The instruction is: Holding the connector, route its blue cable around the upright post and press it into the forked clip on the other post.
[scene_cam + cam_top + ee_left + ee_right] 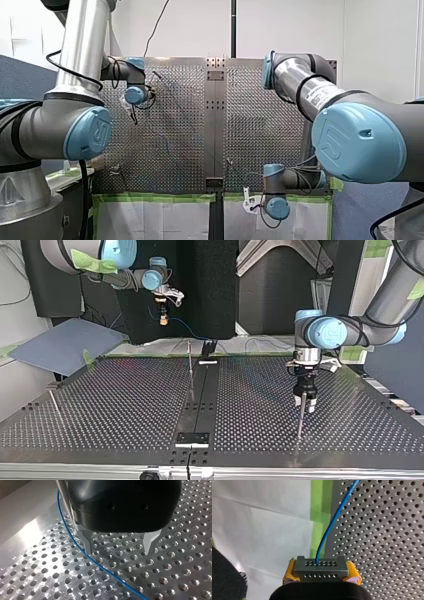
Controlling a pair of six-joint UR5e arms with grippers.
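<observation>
Past the far edge of the table in the top view, my right gripper clamps the connector, blue cable running over the table. My left gripper hangs spread, empty, by a post, cable just beside one finger.

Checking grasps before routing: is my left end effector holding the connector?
No, the left end effector stands open and empty in its wrist view; the blue cable only runs past it.

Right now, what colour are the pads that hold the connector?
Yellow pads, clamping the connector; best in the right wrist view.
</observation>
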